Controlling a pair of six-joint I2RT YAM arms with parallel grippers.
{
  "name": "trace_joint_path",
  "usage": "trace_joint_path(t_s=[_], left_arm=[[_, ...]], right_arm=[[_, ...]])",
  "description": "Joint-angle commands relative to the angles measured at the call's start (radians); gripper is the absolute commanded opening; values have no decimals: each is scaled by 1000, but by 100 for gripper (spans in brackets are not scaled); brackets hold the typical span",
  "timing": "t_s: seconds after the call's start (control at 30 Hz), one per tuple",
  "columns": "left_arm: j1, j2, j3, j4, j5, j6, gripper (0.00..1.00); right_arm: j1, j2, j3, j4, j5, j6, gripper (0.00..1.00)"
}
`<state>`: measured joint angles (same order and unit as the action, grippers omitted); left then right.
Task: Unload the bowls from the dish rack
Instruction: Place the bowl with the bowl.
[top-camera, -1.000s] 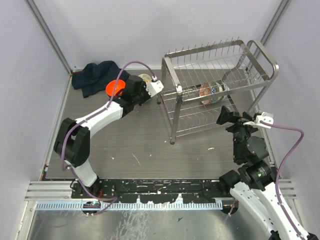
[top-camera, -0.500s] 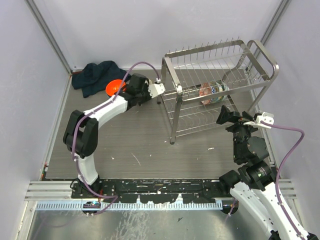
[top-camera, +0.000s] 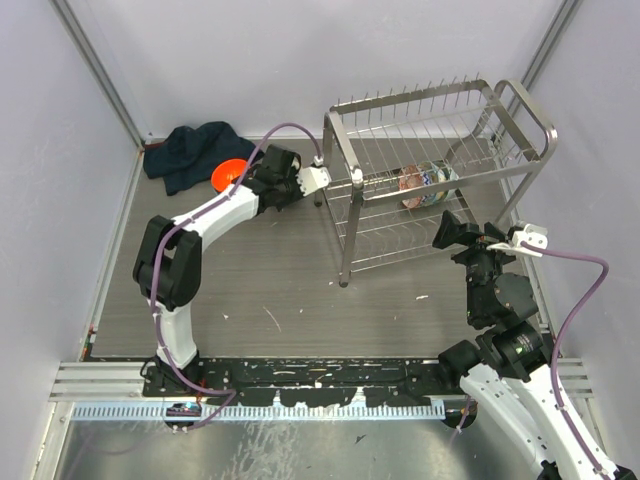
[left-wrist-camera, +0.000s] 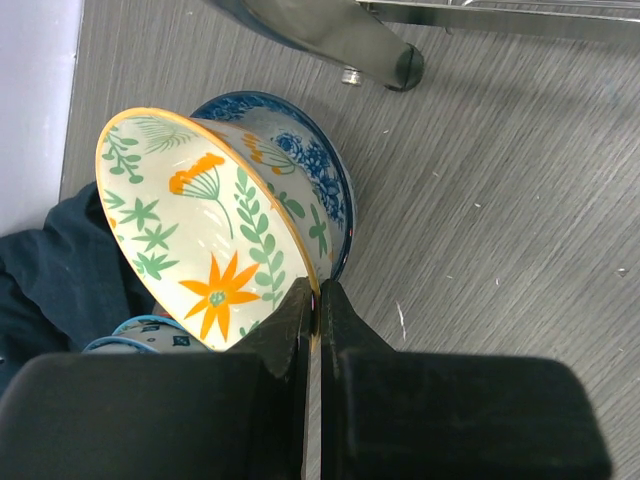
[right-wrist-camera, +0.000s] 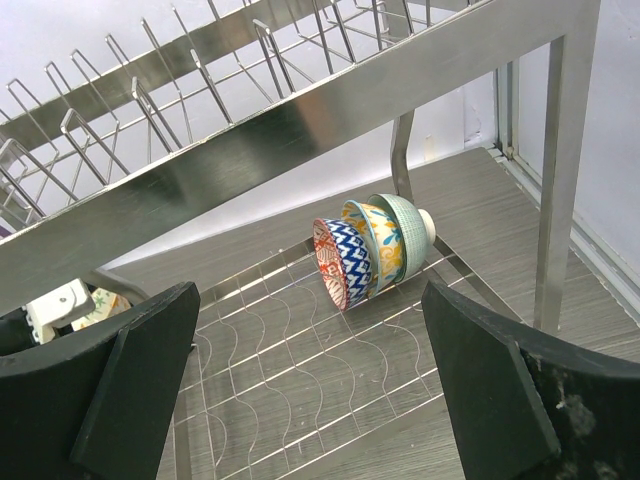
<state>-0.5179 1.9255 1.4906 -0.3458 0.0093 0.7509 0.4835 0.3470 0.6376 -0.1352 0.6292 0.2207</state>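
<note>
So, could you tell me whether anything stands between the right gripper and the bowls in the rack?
Nothing visible does: the bowls lie in plain sight on the lower shelf of the rack, under its top rail, ahead of the open right gripper.

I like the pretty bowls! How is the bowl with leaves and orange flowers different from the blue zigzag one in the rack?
The leafy bowl is cream with green leaves; the zigzag bowl is blue and white with a red rim. The left gripper pinches the leafy bowl's rim, outside the dish rack; the zigzag bowl lies untouched on the rack's lower shelf, nested with two other bowls. Both are small, round and tipped sideways.
</note>
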Motion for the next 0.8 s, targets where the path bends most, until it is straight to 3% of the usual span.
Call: trace_joint_path(t_s=[0.0, 0.77], left_arm=[[9, -12, 12, 71, -37, 2, 0], [8, 63, 74, 43, -77, 5, 0]], right_arm=[[6, 3, 15, 52, -9, 9, 100], [6, 1, 12, 52, -8, 11, 100]])
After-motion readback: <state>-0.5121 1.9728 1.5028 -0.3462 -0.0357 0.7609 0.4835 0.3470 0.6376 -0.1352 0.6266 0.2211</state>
